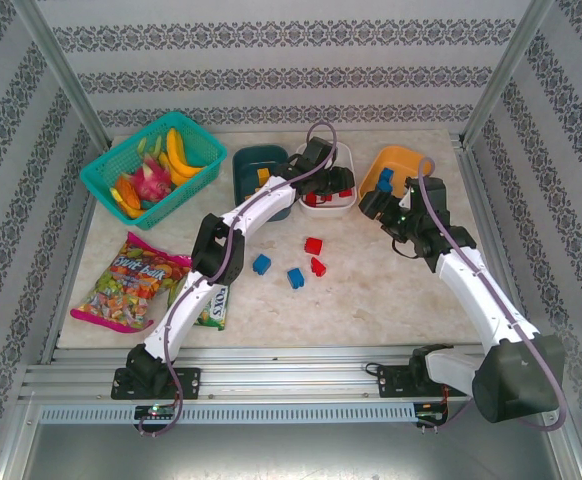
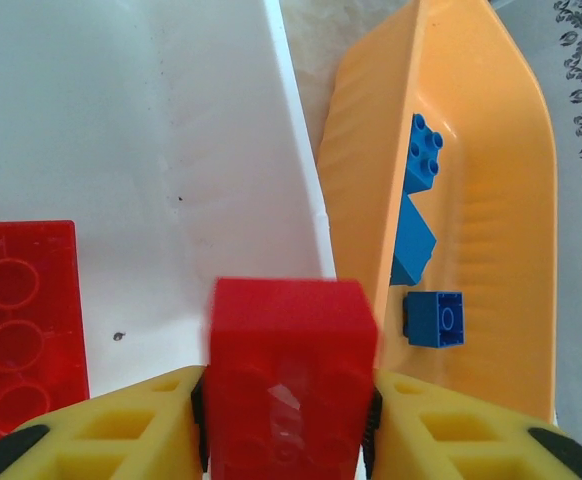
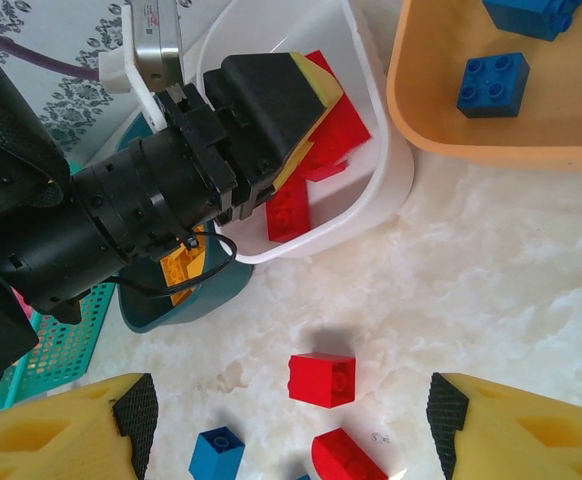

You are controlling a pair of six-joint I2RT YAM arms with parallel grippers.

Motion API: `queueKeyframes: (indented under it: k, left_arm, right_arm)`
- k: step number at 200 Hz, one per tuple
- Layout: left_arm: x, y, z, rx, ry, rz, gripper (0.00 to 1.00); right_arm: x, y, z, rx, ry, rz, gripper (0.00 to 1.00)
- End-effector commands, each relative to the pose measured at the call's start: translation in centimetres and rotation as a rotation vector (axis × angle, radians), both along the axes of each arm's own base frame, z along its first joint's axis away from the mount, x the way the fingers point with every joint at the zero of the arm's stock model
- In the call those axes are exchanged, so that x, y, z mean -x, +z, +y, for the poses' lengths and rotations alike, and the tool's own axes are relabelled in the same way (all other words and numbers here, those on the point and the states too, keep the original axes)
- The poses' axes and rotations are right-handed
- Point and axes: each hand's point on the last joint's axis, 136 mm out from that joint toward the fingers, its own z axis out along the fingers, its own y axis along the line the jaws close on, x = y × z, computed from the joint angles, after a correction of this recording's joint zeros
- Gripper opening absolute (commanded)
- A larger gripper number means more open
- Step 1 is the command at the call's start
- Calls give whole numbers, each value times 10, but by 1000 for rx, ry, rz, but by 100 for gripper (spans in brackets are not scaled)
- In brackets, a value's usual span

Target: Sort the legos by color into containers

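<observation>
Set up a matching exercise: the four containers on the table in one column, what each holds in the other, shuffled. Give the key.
1. white tub
2. orange tub
3. dark teal tub
4. mesh basket

A. toy fruit
B. red bricks
C. orange-yellow bricks
D. blue bricks

Pairs: 1-B, 2-D, 3-C, 4-A.

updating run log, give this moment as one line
left fingers: grip red lego over white tub | right fingers: open | table: red legos, blue legos
</observation>
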Motion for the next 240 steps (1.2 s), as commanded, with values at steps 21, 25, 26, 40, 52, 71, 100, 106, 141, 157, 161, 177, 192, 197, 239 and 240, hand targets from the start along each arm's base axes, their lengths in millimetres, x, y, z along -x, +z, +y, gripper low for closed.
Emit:
queueKeyframes:
  k: [21, 25, 26, 40, 52, 71, 100, 106, 141, 157, 161, 177, 192, 197, 239, 240]
  left_arm:
    - [-1, 12, -5, 29, -21, -22, 53]
    - [-1, 16, -5, 31, -23, -27, 54]
    - [-1, 17, -5, 31, -23, -27, 55]
    - [0, 29, -3, 36, -22, -38, 57]
    - [0, 40, 0, 40, -15, -42, 58]
    - [1, 61, 11, 32, 10, -48, 57]
    - [16, 101, 42, -21, 68, -42, 56]
    - [22, 110, 52, -35, 86, -39, 57]
    - [77, 118, 146, -150, 287, 45, 58]
    - [117, 103, 190, -181, 365, 121, 59]
    - [127, 99, 200, -189, 378, 135, 59]
    - [172, 86, 237, -240, 432, 177, 60]
    - [214, 73, 269, -289, 485, 216, 60]
    - [227, 72, 278, -292, 504, 221, 61]
    - [309, 57, 334, -310, 615, 238, 62]
    - [310, 57, 335, -309, 618, 236, 62]
  right_arm:
    - [-8, 23, 4, -12, 26, -54, 74]
    - [-8, 25, 5, -9, 30, -59, 74]
    - [-8, 25, 5, -8, 31, -59, 74]
    - [-7, 28, 5, 7, 41, -66, 74]
    - [-5, 31, 7, 22, 56, -72, 74]
    - [3, 32, 15, 74, 96, -79, 73]
    - [22, 24, 44, 176, 224, -91, 73]
    - [27, 22, 52, 201, 263, -96, 73]
    - [61, -9, 119, 337, 547, -93, 74]
    - [76, -23, 149, 389, 670, -87, 75]
    - [80, -27, 157, 402, 700, -86, 75]
    - [90, -40, 185, 444, 811, -63, 78]
    - [91, -56, 202, 488, 873, 8, 79]
    - [89, -61, 206, 502, 880, 36, 79]
    - [70, -82, 237, 453, 793, 210, 79]
    - [70, -83, 238, 450, 787, 218, 79]
